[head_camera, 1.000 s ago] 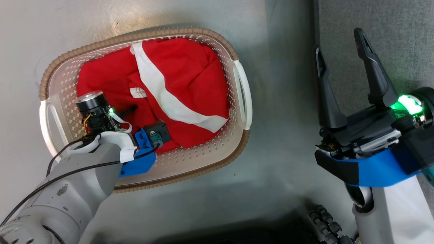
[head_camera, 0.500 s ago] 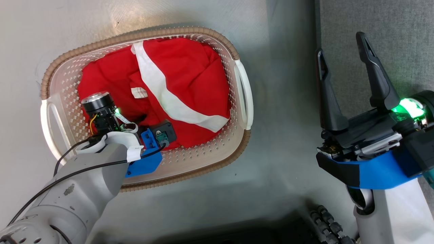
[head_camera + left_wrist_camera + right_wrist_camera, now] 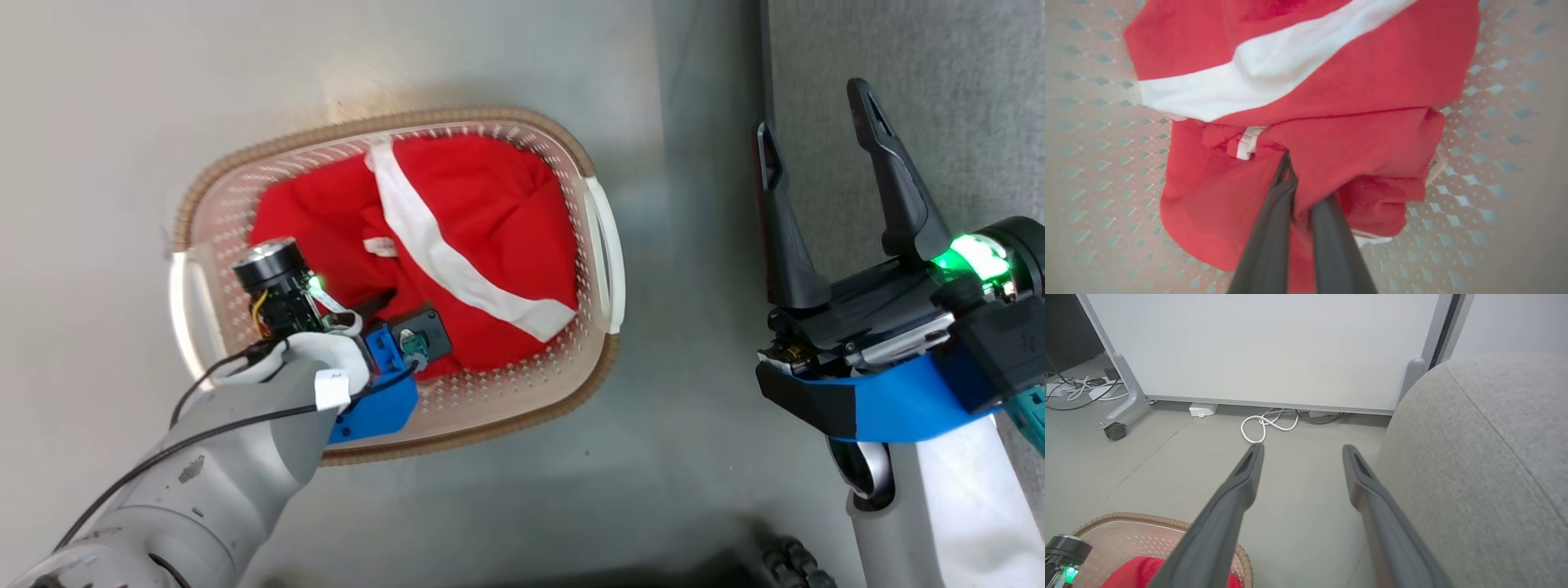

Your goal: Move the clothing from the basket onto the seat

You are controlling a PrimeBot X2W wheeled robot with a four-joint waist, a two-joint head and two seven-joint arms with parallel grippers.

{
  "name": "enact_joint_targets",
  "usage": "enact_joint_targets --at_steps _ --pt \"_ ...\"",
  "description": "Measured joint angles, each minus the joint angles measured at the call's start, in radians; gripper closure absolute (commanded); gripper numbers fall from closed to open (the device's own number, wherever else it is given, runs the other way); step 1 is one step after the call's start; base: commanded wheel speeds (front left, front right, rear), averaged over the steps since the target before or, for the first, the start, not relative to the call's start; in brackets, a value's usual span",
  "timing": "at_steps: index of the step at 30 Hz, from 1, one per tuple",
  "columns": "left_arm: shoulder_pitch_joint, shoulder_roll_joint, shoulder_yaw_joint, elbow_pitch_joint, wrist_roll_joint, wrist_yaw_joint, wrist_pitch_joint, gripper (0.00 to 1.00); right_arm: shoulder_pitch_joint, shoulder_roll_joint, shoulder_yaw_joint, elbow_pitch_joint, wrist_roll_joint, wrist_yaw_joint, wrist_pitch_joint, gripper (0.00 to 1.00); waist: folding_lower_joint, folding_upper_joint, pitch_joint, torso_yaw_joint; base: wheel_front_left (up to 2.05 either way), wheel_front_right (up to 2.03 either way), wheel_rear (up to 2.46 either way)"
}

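Note:
The red clothing [image 3: 482, 220] with a white stripe lies bunched in the cream basket [image 3: 506, 408] on the floor. My left gripper [image 3: 367, 306] reaches down into the basket's near left part. In the left wrist view its fingers [image 3: 1274, 228] are shut on a fold of the red clothing [image 3: 1351, 134], with the basket's perforated wall [image 3: 1486, 163] around it. My right gripper [image 3: 810, 110] hangs open and holds nothing, at the left edge of the grey seat [image 3: 939, 49]. In the right wrist view the right gripper [image 3: 1302, 448] points across the floor beside the seat [image 3: 1486, 457].
Grey floor [image 3: 678, 269] separates the basket from the seat. A white panel [image 3: 1269, 347] on a wheeled foot [image 3: 1115, 430] stands beyond, with a white cable loop [image 3: 1263, 426] at its base. My base's dark wheel [image 3: 788, 559] shows at the bottom.
The head camera has shifted, so the basket sits lower and further right in the picture. The left gripper stays in the basket on the red fabric. The right gripper stays open.

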Motion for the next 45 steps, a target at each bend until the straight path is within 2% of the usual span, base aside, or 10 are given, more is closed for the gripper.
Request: enact_joint_targets --at_steps 10,23,27,32,45 --pt "0.036 -0.015 0.000 -0.020 -0.080 0.000 -0.075 1.00 -0.002 0.000 0.002 0.043 0.006 0.000 0.000 0.00 0.0000 0.0000 -0.125 0.039 0.00 0.00 0.00" --pt "0.112 0.004 0.009 -0.084 -0.212 0.000 -0.111 1.00 0.054 0.000 -0.002 0.106 0.026 0.000 0.000 0.00 -0.0001 0.0000 -0.336 0.092 0.00 0.00 0.00" --pt "0.129 0.027 0.043 -0.168 -0.229 0.001 -0.112 1.00 0.080 0.000 -0.005 0.121 0.033 0.000 0.000 0.00 -0.0002 0.0001 -0.408 0.103 0.00 0.00 0.00" --pt "0.189 0.063 0.088 -0.263 -0.229 0.024 -0.112 1.00 0.110 0.000 -0.007 0.138 0.042 0.000 0.000 0.00 -0.0003 0.0001 -0.488 0.112 0.00 0.00 0.00" --pt "0.304 0.132 0.316 -0.556 -0.226 0.082 -0.112 1.00 0.197 0.000 -0.023 0.171 0.063 0.000 0.000 0.00 -0.0002 0.0001 -0.663 0.129 0.00 0.00 0.00"
